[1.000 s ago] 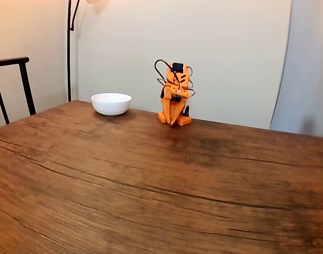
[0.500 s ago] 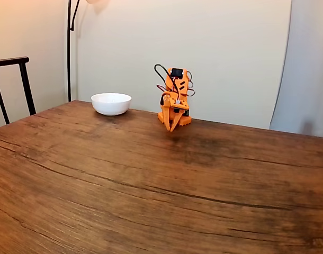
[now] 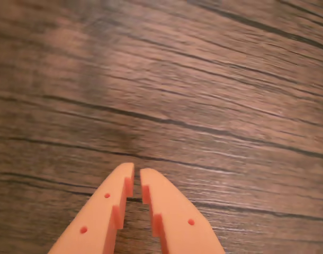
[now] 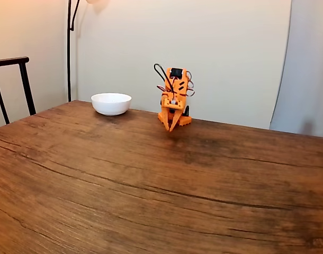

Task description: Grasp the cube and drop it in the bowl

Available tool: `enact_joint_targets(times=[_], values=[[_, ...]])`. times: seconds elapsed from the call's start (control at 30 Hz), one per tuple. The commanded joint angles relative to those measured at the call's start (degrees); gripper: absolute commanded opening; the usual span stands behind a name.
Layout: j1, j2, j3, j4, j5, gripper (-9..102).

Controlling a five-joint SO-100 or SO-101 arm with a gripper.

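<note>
cube not yet in sight, gripper nearly closed and empty

your gripper [image 3: 137, 177] sits just above the wooden table [image 3: 204, 95] in the wrist view, its 2 orange fingers [image 3: 108, 211] almost together with only a thin slit between the tips and nothing held in it. in the fixed view the gripper [image 4: 170, 128] points down at the far edge of the table [image 4: 151, 180], tucked in front of the arm's base [image 4: 181, 119].

the bowl [image 4: 111, 103] stands on the table to the left of the arm in the fixed view, apart from it, upright, and its inside cannot be seen from this low angle. i cannot make out the cube in either view; the boards ahead of the fingertips show only grain, so you have to find it before you do anything else.

judging from the task, expect a small, rigid, light block: it should not deform, but smooth faces can squirt out of plastic fingers if you pinch off-centre. you will need to open the fingers wider first, then straddle 2 opposite flat faces, square on, low on the block. the bowl looks glossy and light, so release from above rather than nudging its rim.
</note>
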Motion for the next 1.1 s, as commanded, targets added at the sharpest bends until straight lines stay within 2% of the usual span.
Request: enact_joint_targets(times=[0.0, 0.17, 1.07], values=[[0.97, -0.62, -0.18, 2.46, -3.87, -1], [1.05, -0.79, -0.18, 2.37, -7.56, -1], [2.20, -0.70, -0.18, 3.60, -7.03, -1]])
